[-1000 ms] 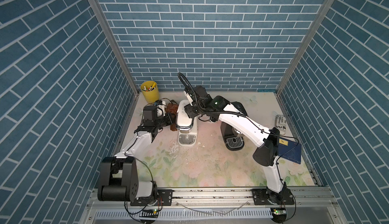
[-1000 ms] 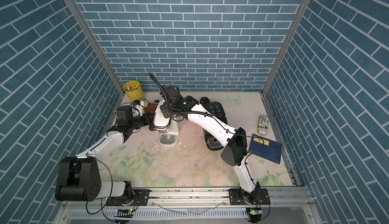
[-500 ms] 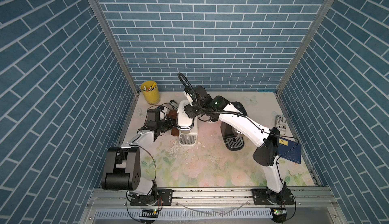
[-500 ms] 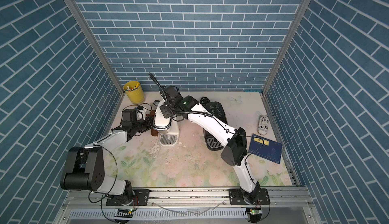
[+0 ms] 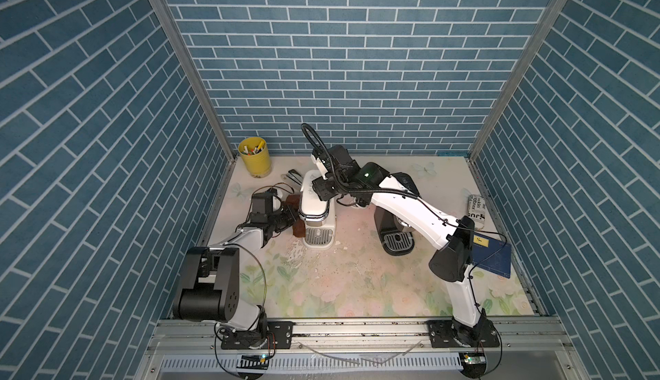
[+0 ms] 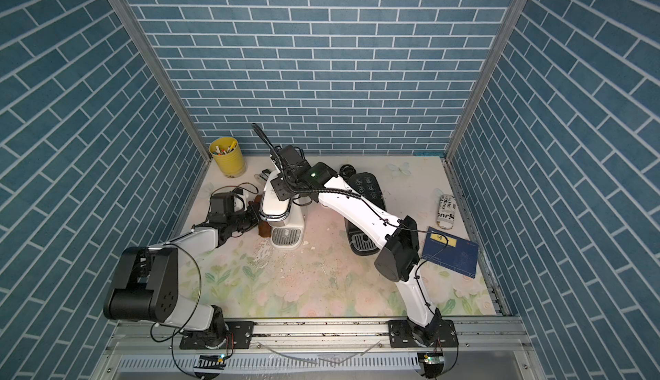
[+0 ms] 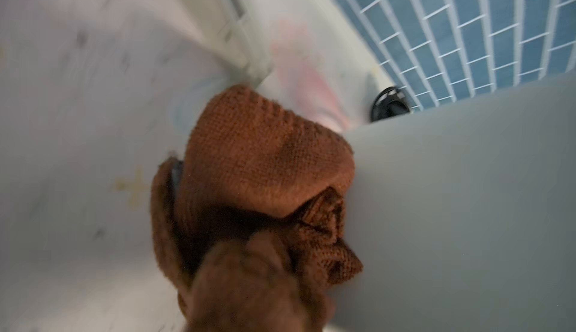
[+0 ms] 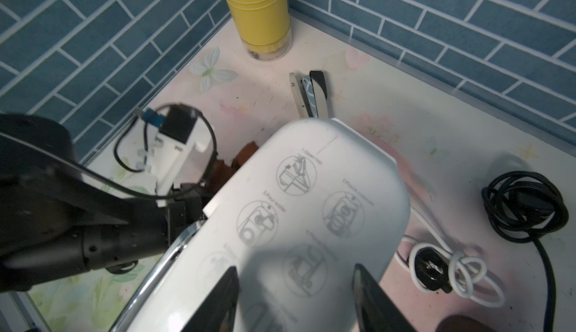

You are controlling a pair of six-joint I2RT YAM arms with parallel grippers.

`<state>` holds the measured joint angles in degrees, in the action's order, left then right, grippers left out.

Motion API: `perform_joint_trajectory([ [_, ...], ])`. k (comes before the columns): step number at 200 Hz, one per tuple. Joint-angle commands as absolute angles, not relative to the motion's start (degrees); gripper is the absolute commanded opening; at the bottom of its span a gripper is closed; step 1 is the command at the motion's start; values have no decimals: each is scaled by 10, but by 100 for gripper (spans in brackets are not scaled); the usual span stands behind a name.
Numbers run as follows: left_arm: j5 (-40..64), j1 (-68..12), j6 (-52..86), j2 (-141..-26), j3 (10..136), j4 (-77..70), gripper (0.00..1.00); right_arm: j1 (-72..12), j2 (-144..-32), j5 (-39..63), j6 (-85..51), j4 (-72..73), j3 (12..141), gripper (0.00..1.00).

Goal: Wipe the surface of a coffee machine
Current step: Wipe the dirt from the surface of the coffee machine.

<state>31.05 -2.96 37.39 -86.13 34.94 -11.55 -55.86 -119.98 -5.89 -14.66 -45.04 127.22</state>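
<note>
While the left gripper was clamped shut on the brown cloth, the wad lay pressed against the left flank of the white coffee machine, low down, near the drip tray. Right gripper: jaws apart, poised over the machine's printed lid; contact with the lid could not be confirmed. Machine stood left of centre on the table, toward the back.

Step judged: wiping the left flank, mid-task; top, front and right side probably yet to do. Next move likely calls for a stroke along the flank with steady sideways pressure, the right arm bracing the light machine against sliding.

Clearances: left arm lay in the fairly narrow strip between machine and left wall. Behind: stapler just beside the machine's rear edge, yellow cup in the back corner. White cord and black cable lay on the right-rear side. Front of the machine was open table, littered with crumbs. Black coffee machine stood well apart, bare mat between.
</note>
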Motion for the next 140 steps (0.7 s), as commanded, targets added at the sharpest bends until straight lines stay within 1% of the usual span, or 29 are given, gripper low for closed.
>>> perform_joint_trajectory([
  [1,331,-44,422,-859,307,-174,0,-563,-1211,-41,-142,-511,1252,57],
  [19,329,-44,425,-856,298,-172,0,-563,-1213,-37,-145,-508,1252,57],
  [42,350,-45,441,-845,314,-166,0,-563,-1214,-36,-147,-506,1253,57],
  [61,355,-45,453,-812,334,-153,0,-563,-1215,-38,-148,-506,1254,57],
  [77,335,-48,455,-781,334,-138,0,-563,-1214,-40,-148,-508,1254,57],
  [93,309,-51,462,-759,314,-136,0,-563,-1215,-41,-149,-509,1254,57],
  [108,308,-59,480,-752,284,-163,0,-563,-1217,-40,-149,-508,1252,56],
  [140,296,-90,498,-779,233,-202,0,-563,-1220,-33,-153,-506,1251,56],
])
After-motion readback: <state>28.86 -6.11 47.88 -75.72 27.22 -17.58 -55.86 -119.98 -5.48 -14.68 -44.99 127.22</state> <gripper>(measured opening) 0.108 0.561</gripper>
